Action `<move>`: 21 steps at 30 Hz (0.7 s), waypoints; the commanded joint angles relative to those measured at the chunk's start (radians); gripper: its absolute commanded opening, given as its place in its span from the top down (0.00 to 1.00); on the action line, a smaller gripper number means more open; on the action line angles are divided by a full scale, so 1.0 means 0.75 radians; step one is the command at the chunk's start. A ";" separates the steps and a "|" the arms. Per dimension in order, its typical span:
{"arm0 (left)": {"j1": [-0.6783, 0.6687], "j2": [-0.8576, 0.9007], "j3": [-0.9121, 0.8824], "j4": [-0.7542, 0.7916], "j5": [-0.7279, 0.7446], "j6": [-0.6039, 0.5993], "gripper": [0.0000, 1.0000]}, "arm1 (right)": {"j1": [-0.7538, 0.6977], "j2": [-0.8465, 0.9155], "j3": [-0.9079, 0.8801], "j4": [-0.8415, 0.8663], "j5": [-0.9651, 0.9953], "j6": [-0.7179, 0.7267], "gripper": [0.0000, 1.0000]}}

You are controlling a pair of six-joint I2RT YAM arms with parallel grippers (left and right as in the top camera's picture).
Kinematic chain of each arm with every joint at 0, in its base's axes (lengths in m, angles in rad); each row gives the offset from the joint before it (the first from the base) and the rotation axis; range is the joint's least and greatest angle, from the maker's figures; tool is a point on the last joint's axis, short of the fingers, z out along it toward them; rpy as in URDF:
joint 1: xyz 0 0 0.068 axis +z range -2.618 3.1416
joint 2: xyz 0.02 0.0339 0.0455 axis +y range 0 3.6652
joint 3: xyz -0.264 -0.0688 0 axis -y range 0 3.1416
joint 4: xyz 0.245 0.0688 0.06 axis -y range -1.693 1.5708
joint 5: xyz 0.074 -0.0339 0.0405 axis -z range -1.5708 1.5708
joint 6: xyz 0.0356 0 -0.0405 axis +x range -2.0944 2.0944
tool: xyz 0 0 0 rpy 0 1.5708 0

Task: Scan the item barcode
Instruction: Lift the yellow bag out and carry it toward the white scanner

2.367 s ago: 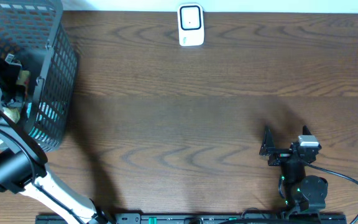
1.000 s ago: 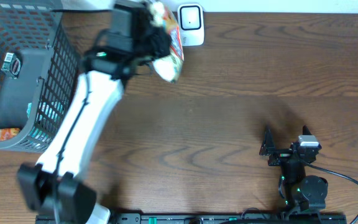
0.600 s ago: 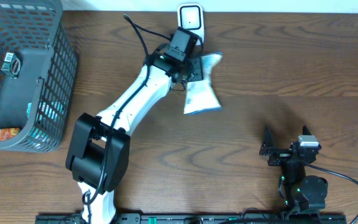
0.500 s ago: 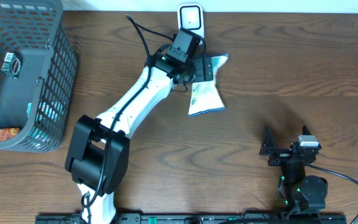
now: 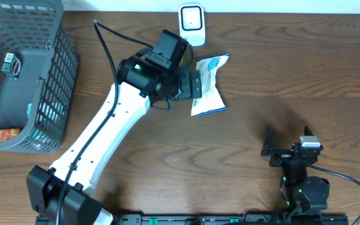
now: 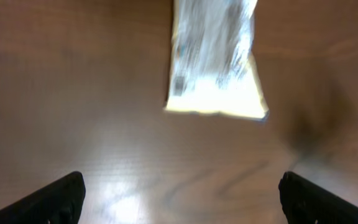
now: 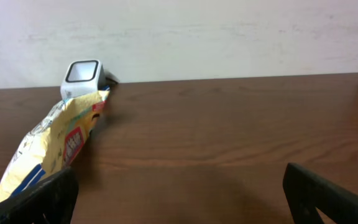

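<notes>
The item, a white and blue snack bag [image 5: 209, 87], lies flat on the wooden table just in front of the white barcode scanner [image 5: 192, 25]. My left gripper [image 5: 195, 83] hovers at the bag's left edge, open, with nothing between its fingers. In the left wrist view the blurred bag [image 6: 213, 62] lies ahead of the gripper [image 6: 182, 202], clear of both fingertips. My right gripper [image 5: 268, 146] rests open near the front right of the table. From the right wrist the bag [image 7: 48, 149] and the scanner [image 7: 82, 73] show far to the left of the open gripper [image 7: 179, 202].
A dark wire basket [image 5: 61, 75] stands at the back left, holding a dark grey pack [image 5: 17, 84] and an orange item [image 5: 5, 134]. A pale wall [image 7: 229, 31] runs along the table's far edge. The left arm [image 5: 105, 137] stretches diagonally over the table's left half.
The left gripper has opened and let go of the snack bag, which now lies on the table by the scanner. The left arm has drawn back leftward. The right arm has not moved.
</notes>
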 commanded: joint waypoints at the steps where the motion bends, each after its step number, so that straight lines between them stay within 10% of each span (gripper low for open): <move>1: -0.046 0.019 0.002 -0.112 0.087 -0.007 0.02 | -0.012 -0.003 -0.002 -0.005 -0.002 -0.011 0.01; 21: -0.103 0.019 -0.013 -0.190 0.027 -0.007 0.02 | -0.012 -0.002 -0.002 -0.005 -0.002 -0.011 0.01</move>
